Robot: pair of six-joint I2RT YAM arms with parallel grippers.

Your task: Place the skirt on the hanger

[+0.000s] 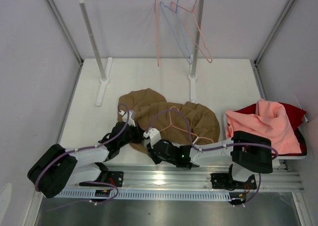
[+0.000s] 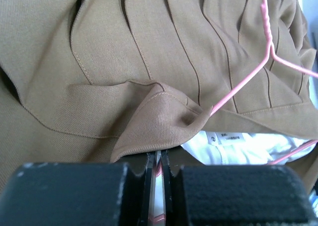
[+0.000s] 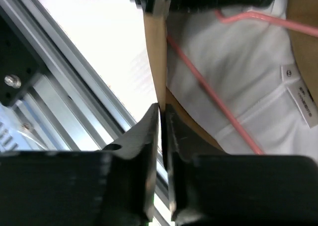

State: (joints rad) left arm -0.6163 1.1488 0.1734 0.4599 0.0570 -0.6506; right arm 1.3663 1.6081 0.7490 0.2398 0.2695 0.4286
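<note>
- Two pairs of fingers meet at the near edge of the skirt (image 1: 198,116), which lies spread on the counter (image 1: 233,82) just in front of the arm bases.
- My left fingers (image 2: 74,196) stand narrow and pinch a folded corner of the tan cloth. A bit of pink shows in the slit between them, but I cannot tell if the wire is caught there too.
- My right fingers (image 3: 134,151) are almost closed as well, with a thin strip of the same tan edge going into the gap, just beside the left ones.
- The hanger (image 1: 170,117) lies on top of the skirt. In the left wrist view one pink shoulder goes under the tan layer, and pink wire shows again over the pale lining (image 3: 238,62), so it seems to be partly inside the waist opening.
- I judge that the step in hand is opening the waist and working the cloth over the hanger. The skirt is not yet hung on it.
- Next I need to draw the two grips apart so the edge opens. Then I should pull the cloth over the wire slowly, without dragging the hanger away.
</note>
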